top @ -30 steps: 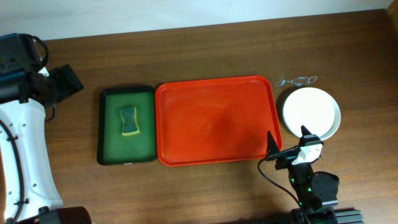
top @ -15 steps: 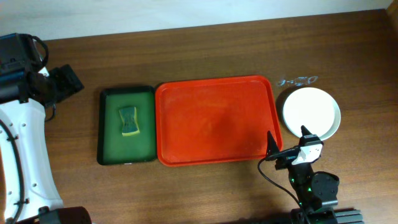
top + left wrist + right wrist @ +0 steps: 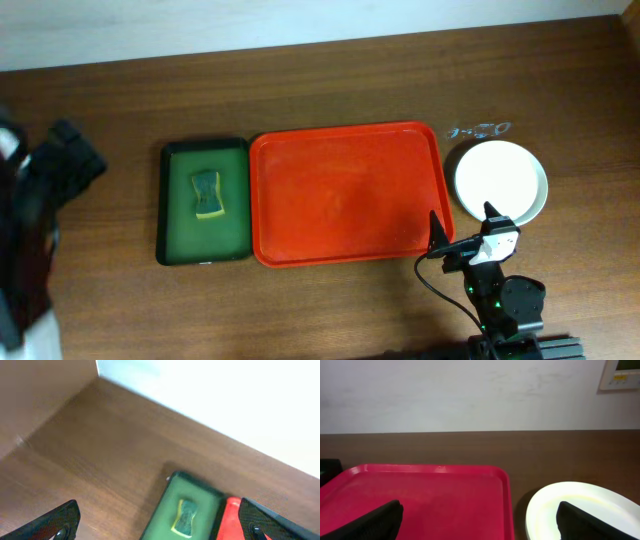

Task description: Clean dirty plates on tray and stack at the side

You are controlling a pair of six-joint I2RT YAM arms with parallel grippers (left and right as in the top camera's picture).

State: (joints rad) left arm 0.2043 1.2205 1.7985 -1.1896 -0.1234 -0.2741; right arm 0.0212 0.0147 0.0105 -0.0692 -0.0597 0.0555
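Note:
The red-orange tray [image 3: 345,195] lies mid-table with nothing on it; it also shows in the right wrist view [image 3: 420,495]. A cream-white plate [image 3: 500,178] sits on the table just right of the tray, with a pale rim of another plate showing under it; the mint-blue plates are otherwise hidden. It shows in the right wrist view [image 3: 580,505] too. My right gripper [image 3: 462,226] is open and empty, low at the tray's near right corner, aimed between tray and plate [image 3: 480,510]. My left gripper [image 3: 159,510] is open and empty, high above the table left of the trays.
A dark green tray [image 3: 205,200] holding a green-and-yellow sponge [image 3: 207,193] lies against the red tray's left side; both show in the left wrist view [image 3: 197,502]. My left arm [image 3: 40,200] is a blur at the left edge. A small bluish reflection shows on the table behind the plate.
My left arm has swung quickly and is now blurred at the left edge. The right arm, trays and plates have not moved.

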